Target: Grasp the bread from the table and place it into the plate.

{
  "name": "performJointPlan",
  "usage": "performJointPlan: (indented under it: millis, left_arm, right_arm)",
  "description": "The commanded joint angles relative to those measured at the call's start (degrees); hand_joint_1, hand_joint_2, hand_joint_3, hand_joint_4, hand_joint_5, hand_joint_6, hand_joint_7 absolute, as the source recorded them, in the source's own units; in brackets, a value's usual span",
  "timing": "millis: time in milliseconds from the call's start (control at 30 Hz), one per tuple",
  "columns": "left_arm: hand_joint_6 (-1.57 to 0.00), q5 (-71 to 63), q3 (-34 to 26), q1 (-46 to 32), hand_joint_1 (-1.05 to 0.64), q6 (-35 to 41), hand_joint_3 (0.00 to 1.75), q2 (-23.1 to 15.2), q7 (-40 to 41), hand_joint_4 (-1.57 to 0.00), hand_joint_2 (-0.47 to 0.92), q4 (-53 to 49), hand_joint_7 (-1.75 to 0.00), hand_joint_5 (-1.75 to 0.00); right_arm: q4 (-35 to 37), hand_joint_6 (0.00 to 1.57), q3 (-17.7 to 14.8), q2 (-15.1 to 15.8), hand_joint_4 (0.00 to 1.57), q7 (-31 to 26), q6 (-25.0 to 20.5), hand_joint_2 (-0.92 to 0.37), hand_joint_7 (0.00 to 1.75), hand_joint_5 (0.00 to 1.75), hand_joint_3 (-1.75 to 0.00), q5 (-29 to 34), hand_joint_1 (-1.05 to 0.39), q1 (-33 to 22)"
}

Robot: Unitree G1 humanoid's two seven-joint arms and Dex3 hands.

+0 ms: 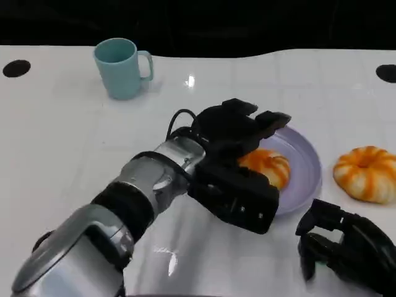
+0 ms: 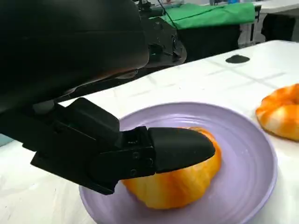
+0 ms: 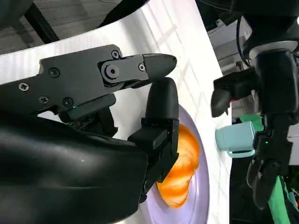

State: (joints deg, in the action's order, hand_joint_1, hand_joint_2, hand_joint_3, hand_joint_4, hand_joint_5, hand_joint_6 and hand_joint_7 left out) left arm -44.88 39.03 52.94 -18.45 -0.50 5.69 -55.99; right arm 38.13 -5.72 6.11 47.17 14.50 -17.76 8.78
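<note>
An orange-and-white glazed bread (image 1: 267, 166) (image 2: 177, 186) (image 3: 180, 179) lies in the lilac plate (image 1: 307, 168) (image 2: 243, 140) at centre right of the table. My left hand (image 1: 238, 154) reaches over the plate from the near left. Its fingers are spread above the plate's far side, and one finger (image 2: 180, 148) hovers above the bread. A second bread (image 1: 366, 173) (image 2: 280, 112) of the same kind sits on the table right of the plate. My right hand (image 1: 343, 247) (image 3: 93, 116) hovers near the front right edge, fingers closed and holding nothing.
A teal mug (image 1: 120, 68) (image 3: 236, 138) stands at the back left. Two black round holes (image 1: 17, 68) (image 1: 386, 73) mark the far corners of the white table. Bare tabletop stretches to the left of my left arm.
</note>
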Motion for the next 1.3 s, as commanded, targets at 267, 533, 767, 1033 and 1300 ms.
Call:
performJointPlan:
  millis: [267,533,767,1033,1300]
  left_arm:
    - [0.0,3.1,-3.3,-6.3,-1.01,-2.1,0.68,-5.6,-2.6,0.0,0.92,8.8,-0.21,-0.32]
    - [-0.2,17.3,-13.2,-21.4,-0.65,-13.2,0.45,-12.0,-4.7,-0.17,0.92,22.4,-0.31,-0.68]
    - [-0.35,28.2,-19.0,-30.7,-0.59,-20.2,0.52,-12.4,-8.4,-0.22,0.92,26.7,-0.53,-1.04]
    - [-0.45,46.2,-23.7,-40.2,-0.62,-24.9,0.51,-9.5,-17.9,-0.38,0.92,29.2,-0.83,-1.26]
    - [-0.38,54.3,-27.5,-48.4,-0.64,-19.4,0.57,-8.3,-24.1,-0.44,0.92,37.6,-1.14,-1.34]
  right_arm:
    - [2.9,0.67,-0.7,0.7,0.7,0.7,0.5,-0.92,1.49,1.75,-0.19,-0.2,-0.58,0.2]
    - [3.5,0.66,-1.0,0.7,0.7,0.6,0.9,-0.92,1.49,1.75,-0.2,-0.1,-0.58,0.5]
    - [2.0,0.67,-0.7,0.8,0.71,-0.4,-0.6,-0.92,1.49,1.75,-0.18,-0.2,-0.58,0.0]
    - [0.1,0.66,-0.4,0.8,0.7,-0.8,-2.2,-0.92,1.5,1.75,-0.17,-0.1,-0.57,-0.7]
    - [-1.4,0.66,0.2,0.9,0.7,-1.4,-2.0,-0.92,1.51,1.75,-0.2,0.6,-0.57,-1.2]
